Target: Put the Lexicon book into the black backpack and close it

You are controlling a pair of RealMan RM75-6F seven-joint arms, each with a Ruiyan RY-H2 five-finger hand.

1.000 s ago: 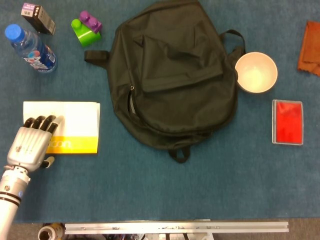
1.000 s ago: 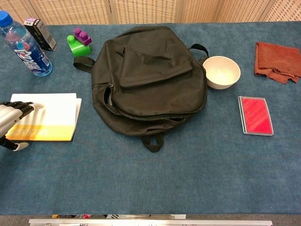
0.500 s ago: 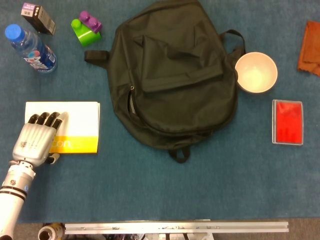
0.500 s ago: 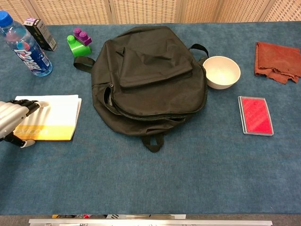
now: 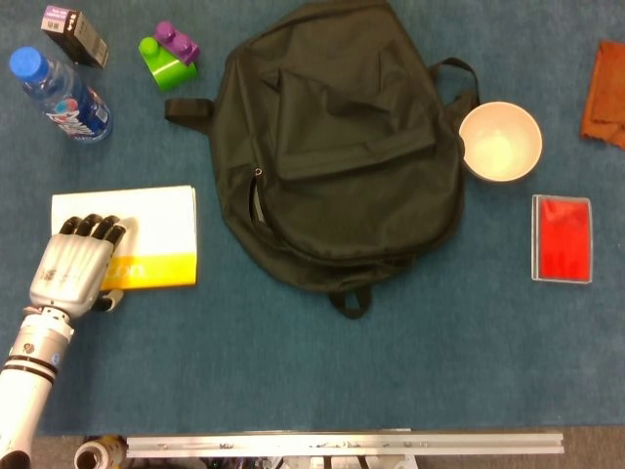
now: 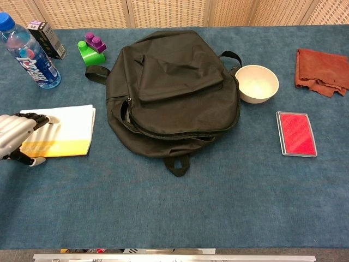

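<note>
The Lexicon book (image 5: 156, 239), white with a yellow band, lies at the left of the blue table, left of the black backpack (image 5: 342, 137). My left hand (image 5: 73, 269) covers the book's left end, with its fingers on the cover and its thumb at the near edge, gripping it. In the chest view the book (image 6: 71, 128) looks foreshortened, as if tipped up, with the left hand (image 6: 13, 136) at the frame edge. The backpack (image 6: 174, 87) lies flat, and its zipper (image 5: 257, 200) is partly open on the side facing the book. My right hand is not visible in either view.
A water bottle (image 5: 61, 93), a small black box (image 5: 74, 34) and green-purple blocks (image 5: 168, 54) stand at the back left. To the right of the backpack are a white bowl (image 5: 500, 142), a red case (image 5: 562, 237) and an orange cloth (image 5: 605, 93).
My left hand has shifted slightly right and away from me on the book. The book has moved with it and now looks shorter front to back, its near edge raised.
</note>
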